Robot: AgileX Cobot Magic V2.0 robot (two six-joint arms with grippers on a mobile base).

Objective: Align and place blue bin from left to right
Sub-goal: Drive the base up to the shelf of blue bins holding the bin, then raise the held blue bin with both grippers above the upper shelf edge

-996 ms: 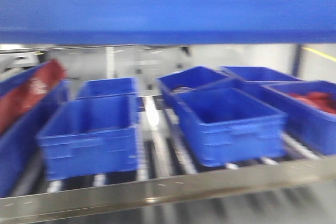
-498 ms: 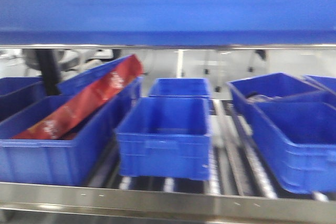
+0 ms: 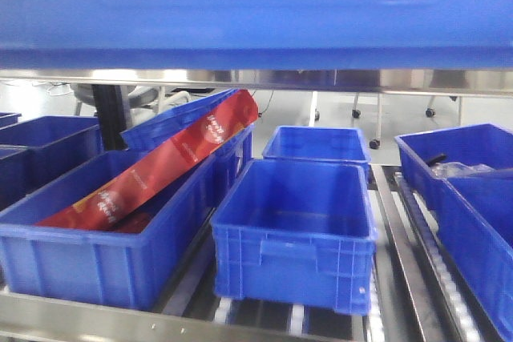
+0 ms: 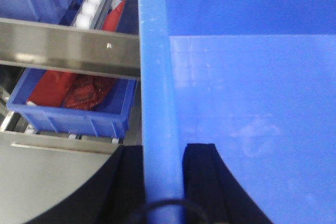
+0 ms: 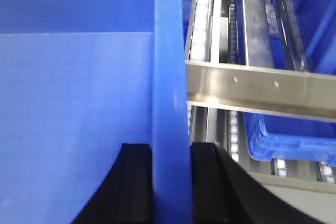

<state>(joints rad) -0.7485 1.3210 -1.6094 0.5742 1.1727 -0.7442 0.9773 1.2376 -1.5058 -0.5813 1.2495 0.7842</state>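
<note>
A: Where was the blue bin (image 3: 256, 6) at that point?
B: Off the shelf, carried between both arms. Its wall filled the front view's 12 o'clock band, above the roller shelf (image 3: 80, 315).
A: And the hands?
B: The left hand (image 4: 164, 174) was clenched on one side rim, a black finger on each face of the wall. The right hand (image 5: 170, 174) gripped the opposite rim the same way.
A: So which step?
B: The carry, I'd judge, with the set-down not yet begun. On the shelf an empty crate (image 3: 292, 238) sat at 6 o'clock, and a left crate (image 3: 96, 254) holding a red packet (image 3: 160, 166) sat at 8 o'clock, just beside it. A right crate (image 3: 481, 198) was at 4 o'clock.
A: What did the next move call for?
B: Probably keeping both grips level, picking a free stretch of rollers — I couldn't tell which — and lowering the bin square to its neighbours.
</note>
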